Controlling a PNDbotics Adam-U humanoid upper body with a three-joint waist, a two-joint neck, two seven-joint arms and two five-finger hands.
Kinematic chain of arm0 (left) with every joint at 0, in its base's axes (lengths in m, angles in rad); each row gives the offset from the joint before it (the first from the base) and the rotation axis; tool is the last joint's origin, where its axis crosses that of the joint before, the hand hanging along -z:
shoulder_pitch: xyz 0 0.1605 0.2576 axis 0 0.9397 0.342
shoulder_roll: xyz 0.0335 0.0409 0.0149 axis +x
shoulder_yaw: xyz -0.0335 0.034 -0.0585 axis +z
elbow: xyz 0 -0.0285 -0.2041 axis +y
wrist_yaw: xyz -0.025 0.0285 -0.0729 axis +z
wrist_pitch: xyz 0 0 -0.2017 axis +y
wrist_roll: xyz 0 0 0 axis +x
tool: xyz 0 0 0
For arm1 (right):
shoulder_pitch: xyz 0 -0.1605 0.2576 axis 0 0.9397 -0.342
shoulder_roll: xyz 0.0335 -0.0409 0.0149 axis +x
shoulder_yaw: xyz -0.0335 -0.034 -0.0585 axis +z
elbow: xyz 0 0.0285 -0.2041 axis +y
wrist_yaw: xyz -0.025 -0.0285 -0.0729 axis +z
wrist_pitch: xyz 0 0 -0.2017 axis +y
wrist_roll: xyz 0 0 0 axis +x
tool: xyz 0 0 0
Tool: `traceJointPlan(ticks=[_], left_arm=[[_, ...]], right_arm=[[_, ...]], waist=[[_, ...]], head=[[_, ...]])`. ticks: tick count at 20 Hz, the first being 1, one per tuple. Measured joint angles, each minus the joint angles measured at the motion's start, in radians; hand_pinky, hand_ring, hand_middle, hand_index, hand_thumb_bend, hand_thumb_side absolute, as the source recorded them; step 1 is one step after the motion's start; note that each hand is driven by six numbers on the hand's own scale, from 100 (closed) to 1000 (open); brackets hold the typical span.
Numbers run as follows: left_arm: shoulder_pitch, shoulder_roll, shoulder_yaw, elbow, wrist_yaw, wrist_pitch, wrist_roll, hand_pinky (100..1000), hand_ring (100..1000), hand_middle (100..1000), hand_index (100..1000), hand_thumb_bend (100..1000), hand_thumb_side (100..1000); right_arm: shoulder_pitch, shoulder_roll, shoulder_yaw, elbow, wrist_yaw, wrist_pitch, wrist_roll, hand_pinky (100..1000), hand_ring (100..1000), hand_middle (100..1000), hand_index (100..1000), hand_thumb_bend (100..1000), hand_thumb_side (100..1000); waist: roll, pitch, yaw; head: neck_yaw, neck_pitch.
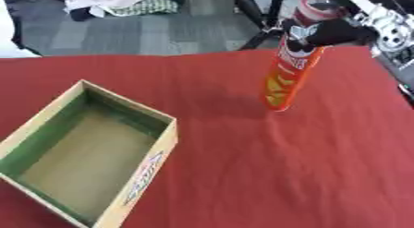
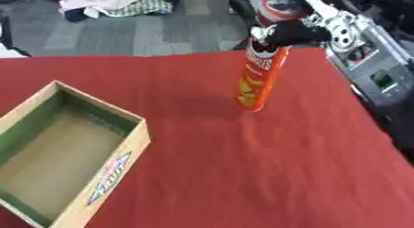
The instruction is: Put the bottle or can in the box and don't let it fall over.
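- Chip can (image 1: 289, 70): tall orange tube, held near its top by right hand (image 2: 289, 34), fingers wrapped round it.
- Long axis tilted, top leaning right; base at or just above the red tablecloth (image 1: 307, 167), can't tell which.
- Cardboard box (image 1: 154, 165) open, empty, well apart to lower left.
- Left hand not visible.

Scene was evenly and brightly lit, diffuse, no glare seen. A soft shadow was cast left of the tall can (image 1: 289, 70) onto the red tablecloth (image 1: 283, 167). Box (image 1: 89, 153) interior was shaded along its green inner walls. Both views were soft throughout; the right hand (image 2: 293, 34) and the can's print were smeared. Background floor was blurred.
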Motion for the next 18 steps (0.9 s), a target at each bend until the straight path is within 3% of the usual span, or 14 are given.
traceJointPlan(ticks=[4,10,18], left_arm=[[0.001,0.000,0.001,0.000,-0.001,0.000,0.000,882,821,824,696,536,431],[0.007,0.001,0.001,0.000,-0.003,0.000,0.001,883,821,824,697,537,431],[0.006,0.011,-0.003,0.000,-0.004,0.004,-0.004,882,821,823,698,540,429]], right_arm=[[-0.031,0.000,0.002,-0.025,-0.010,0.016,0.016,100,368,150,170,100,100],[-0.143,0.011,0.026,-0.068,-0.025,0.049,0.065,100,371,150,171,100,100],[-0.337,0.167,0.086,-0.078,-0.024,0.084,0.144,100,370,151,169,100,100]], waist=[[-0.002,-0.006,-0.002],[-0.009,-0.026,-0.007],[-0.020,-0.061,0.010]], head=[[0.000,0.008],[0.000,0.021],[-0.022,0.061]])
